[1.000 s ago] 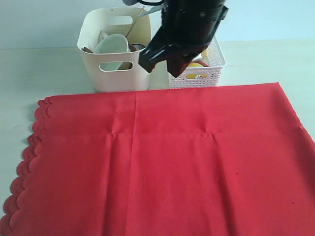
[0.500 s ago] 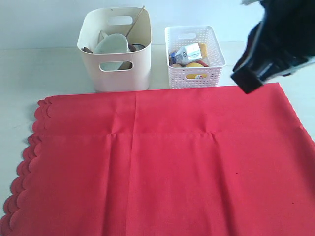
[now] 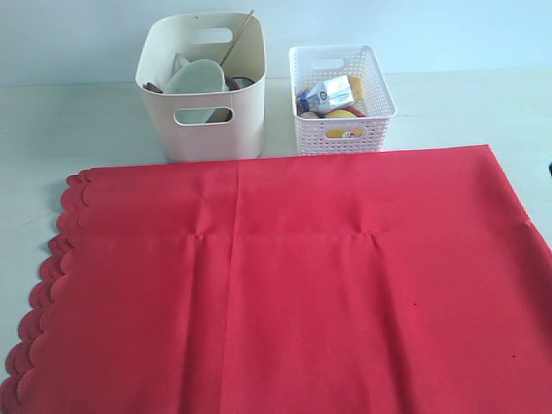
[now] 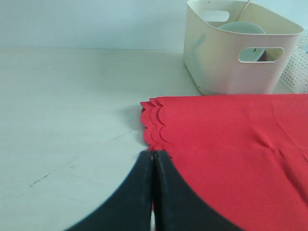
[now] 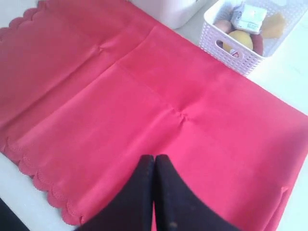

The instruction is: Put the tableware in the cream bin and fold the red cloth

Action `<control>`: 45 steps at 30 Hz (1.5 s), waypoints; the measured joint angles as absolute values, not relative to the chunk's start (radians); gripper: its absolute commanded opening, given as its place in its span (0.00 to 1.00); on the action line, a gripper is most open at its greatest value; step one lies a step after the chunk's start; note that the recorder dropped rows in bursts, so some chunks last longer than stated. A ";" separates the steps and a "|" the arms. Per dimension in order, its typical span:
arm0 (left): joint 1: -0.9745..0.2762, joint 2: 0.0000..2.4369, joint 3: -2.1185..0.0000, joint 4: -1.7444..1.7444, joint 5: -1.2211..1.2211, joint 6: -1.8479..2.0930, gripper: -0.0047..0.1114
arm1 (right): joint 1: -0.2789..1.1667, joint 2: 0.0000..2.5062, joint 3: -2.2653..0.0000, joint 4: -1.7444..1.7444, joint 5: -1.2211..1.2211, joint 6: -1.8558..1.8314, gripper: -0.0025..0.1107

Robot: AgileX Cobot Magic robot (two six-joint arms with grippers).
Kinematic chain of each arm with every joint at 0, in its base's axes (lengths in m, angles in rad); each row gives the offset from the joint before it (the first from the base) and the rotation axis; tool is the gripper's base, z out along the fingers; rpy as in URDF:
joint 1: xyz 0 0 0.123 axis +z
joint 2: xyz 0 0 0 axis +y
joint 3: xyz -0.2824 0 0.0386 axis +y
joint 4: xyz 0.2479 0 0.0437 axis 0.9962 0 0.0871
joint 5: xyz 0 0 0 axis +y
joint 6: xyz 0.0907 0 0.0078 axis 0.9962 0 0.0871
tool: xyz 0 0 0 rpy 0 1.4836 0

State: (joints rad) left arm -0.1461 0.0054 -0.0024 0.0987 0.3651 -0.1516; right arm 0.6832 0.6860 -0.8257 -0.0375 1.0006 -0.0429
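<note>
The red cloth (image 3: 285, 285) lies spread flat on the table, with its scalloped edge on the left. Behind it stands the cream bin (image 3: 203, 129), which holds a pale bowl (image 3: 197, 79) and a thin chopstick (image 3: 237, 34) leaning out of it. Neither gripper shows in the exterior view. In the left wrist view my left gripper (image 4: 153, 154) is shut, with nothing seen between its tips, at the scalloped edge of the cloth (image 4: 231, 144). The bin (image 4: 226, 67) stands beyond it. My right gripper (image 5: 154, 158) is shut and empty, well above the cloth (image 5: 120, 96).
A white lattice basket (image 3: 345, 129) stands right of the cream bin, holding a milk carton (image 3: 328, 90) and other food. The right wrist view also shows the basket (image 5: 226, 45). Bare pale table (image 4: 72, 120) lies left of the cloth.
The right arm, which was in front of the bins, has swung right and left the exterior view. The cloth and both containers have not moved.
</note>
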 measured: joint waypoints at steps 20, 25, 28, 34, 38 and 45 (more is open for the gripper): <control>-0.146 0.005 -0.002 0.099 0.365 -0.152 0.04 | 0.683 0.456 -0.700 -0.032 0.939 0.012 0.02; -0.146 0.005 -0.002 0.099 0.365 -0.152 0.04 | 0.683 0.456 -0.700 0.000 0.938 0.012 0.02; -0.146 0.005 -0.002 0.099 0.365 -0.152 0.04 | 0.683 0.456 -0.700 0.005 0.938 0.012 0.02; -0.146 0.005 -0.002 0.099 0.365 -0.152 0.04 | 0.683 0.456 -0.700 0.005 0.938 0.012 0.02; -0.146 0.005 -0.002 0.099 0.365 -0.152 0.04 | 0.683 0.456 -0.700 0.005 0.938 0.012 0.02; -0.146 0.008 -0.005 0.099 0.367 -0.152 0.04 | 0.683 0.456 -0.700 0.005 0.937 0.012 0.02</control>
